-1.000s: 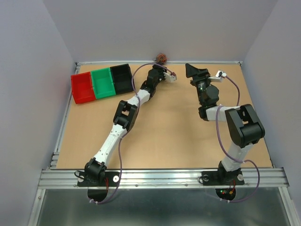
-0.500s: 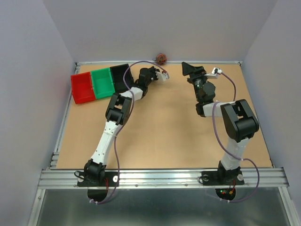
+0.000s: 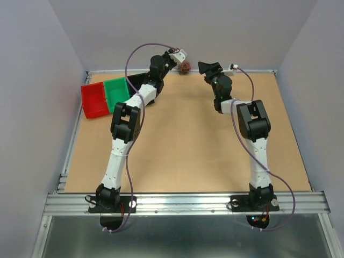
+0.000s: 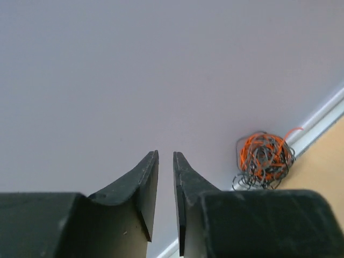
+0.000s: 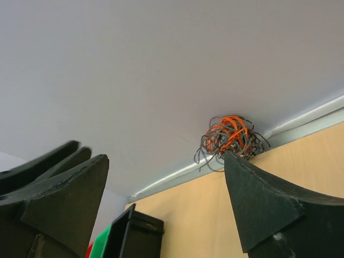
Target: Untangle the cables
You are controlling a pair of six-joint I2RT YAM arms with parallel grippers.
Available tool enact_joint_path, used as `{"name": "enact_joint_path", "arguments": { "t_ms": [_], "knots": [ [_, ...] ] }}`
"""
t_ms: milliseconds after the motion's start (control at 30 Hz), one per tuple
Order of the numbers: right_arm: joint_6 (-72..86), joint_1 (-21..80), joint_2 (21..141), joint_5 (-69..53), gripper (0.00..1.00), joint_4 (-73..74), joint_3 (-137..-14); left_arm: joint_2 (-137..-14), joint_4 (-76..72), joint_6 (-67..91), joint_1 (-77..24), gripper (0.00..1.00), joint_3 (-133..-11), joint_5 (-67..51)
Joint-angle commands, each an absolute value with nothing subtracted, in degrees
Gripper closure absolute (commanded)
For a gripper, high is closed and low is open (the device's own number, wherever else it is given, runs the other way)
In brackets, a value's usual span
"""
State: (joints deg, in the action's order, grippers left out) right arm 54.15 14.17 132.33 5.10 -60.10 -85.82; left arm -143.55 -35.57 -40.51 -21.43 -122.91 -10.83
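Starting at the near edge: both arms are stretched way out over the counter (image 3: 183, 150). The left arm (image 3: 119, 141) runs up at a slant, elbow raised, with the wrist lifted at the far rim. The right arm (image 3: 256, 141) goes almost straight up, then bends left at the elbow so its wrist points toward the middle.

The left gripper (image 4: 165, 156) has its fingers nearly together, just a thin slit with nothing in it. The right gripper (image 5: 164, 157) is spread wide and empty.

The cables (image 3: 185, 67) are a small orange-and-dark curly clump sitting between the two grippers, right at the far rim against the back wall (image 3: 183, 27). From the left gripper they're ahead and off to the right, not touching. From the right gripper they're just past its right fingertip.

Red bin (image 3: 94, 102), green bin (image 3: 116, 92) and black bin (image 5: 134, 232) sit left of the left gripper.
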Motion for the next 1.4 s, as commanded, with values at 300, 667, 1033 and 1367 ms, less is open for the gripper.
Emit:
{"name": "enact_joint_path", "arguments": {
  "t_ms": [300,667,1033,1367],
  "knots": [
    [71.1,11.8,168.6,2.8,0.09,-36.2,-143.7,-157.4,-32.2,-4.9,-17.8,0.21,-144.7,-15.0],
    [72.2,14.9,171.0,11.8,0.06,-28.7,-148.7,-164.3,-40.9,24.9,-15.2,0.21,-147.8,-12.4],
    [75.4,17.0,172.8,13.9,0.12,-27.5,-150.4,-166.1,-41.1,34.8,-15.0,0.40,-147.6,-13.5],
    [76.6,17.7,173.4,14.5,0.25,-25.8,-151.1,-166.9,-38.3,40.6,-15.9,0.49,-147.6,-14.0]
  ]
}}
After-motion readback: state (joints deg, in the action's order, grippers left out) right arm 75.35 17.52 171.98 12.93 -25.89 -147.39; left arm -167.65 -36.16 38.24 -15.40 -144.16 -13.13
